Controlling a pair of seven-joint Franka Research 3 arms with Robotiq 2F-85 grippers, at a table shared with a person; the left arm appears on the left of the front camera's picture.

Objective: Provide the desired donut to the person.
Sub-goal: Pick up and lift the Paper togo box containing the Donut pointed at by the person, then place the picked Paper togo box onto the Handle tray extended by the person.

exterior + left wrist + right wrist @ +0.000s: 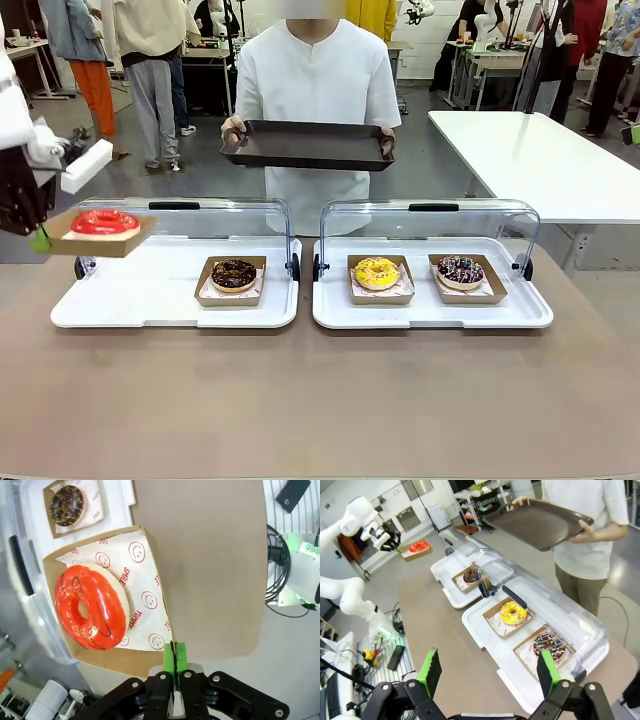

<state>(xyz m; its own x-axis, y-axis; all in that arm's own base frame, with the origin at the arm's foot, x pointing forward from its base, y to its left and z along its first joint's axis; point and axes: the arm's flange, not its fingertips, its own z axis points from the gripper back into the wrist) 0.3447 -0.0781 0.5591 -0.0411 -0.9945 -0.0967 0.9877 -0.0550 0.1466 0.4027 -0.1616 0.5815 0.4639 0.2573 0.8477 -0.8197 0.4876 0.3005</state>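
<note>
The left hand (175, 652) is clamped on the near rim of a cardboard dish (150, 662), green pads pressed flat together on the thin wall close to one corner, and the red donut (92, 607) sits in that dish just beyond the fingertips, so the load reaches out forward and to one side of the grip rather than centred under it. In the front view the dish (60, 243) hangs roughly level in the air, clear of the white display tray (150, 310) below, with the donut (104, 222) on top. The person (315, 90) stands at the far side of the counter (320, 400) holding out a dark serving tray (308, 147); from the left hand (40, 238) that tray lies ahead across the counter and well off toward the robot's right. The delivery probably calls for a long forward, rightward reach with the dish kept level. The right hand (489, 672) hovers over the near right side, fingers wide apart and empty, well apart from the donut.
</note>
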